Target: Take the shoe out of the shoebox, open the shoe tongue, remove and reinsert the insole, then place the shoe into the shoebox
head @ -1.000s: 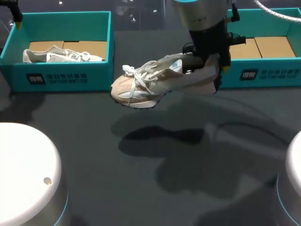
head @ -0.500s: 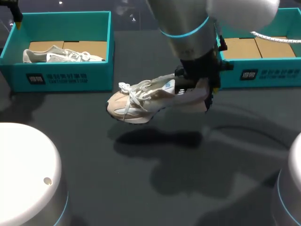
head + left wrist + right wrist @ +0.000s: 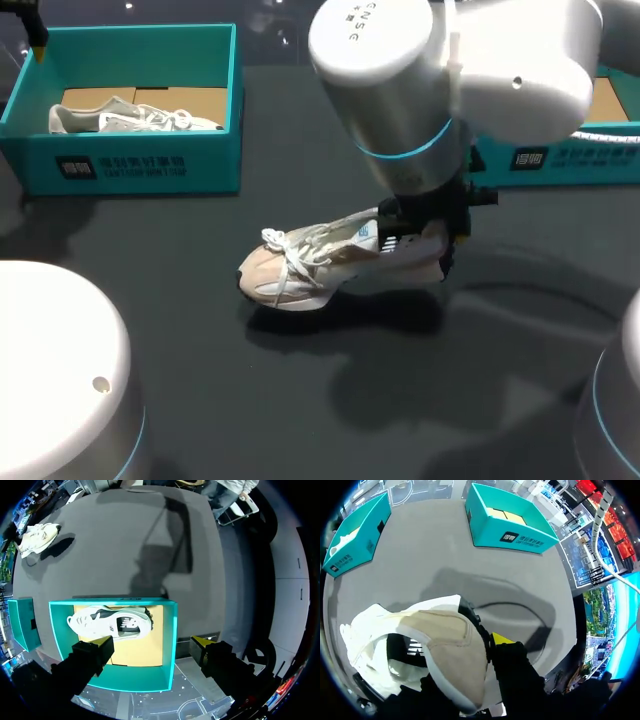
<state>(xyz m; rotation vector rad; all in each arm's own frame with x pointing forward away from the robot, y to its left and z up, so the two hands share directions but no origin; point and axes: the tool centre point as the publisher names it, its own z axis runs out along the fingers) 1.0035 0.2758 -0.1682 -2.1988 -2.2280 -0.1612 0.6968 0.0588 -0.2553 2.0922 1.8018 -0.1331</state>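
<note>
Holding item: shoe [image 3: 330,262], beige, laced, pinched at the heel by the right hand [image 3: 435,240], toe pointing to the robot's left. It hangs low over the bench [image 3: 300,400], outside any box; whether the sole touches cannot be told. Left hand [image 3: 152,647]: fingers spread, nothing held, above the left box [image 3: 170,630], which holds a second shoe [image 3: 110,622]. Handling note: lower the heel until the sole lies flat, then let go, leaving the tongue reachable from above.
</note>
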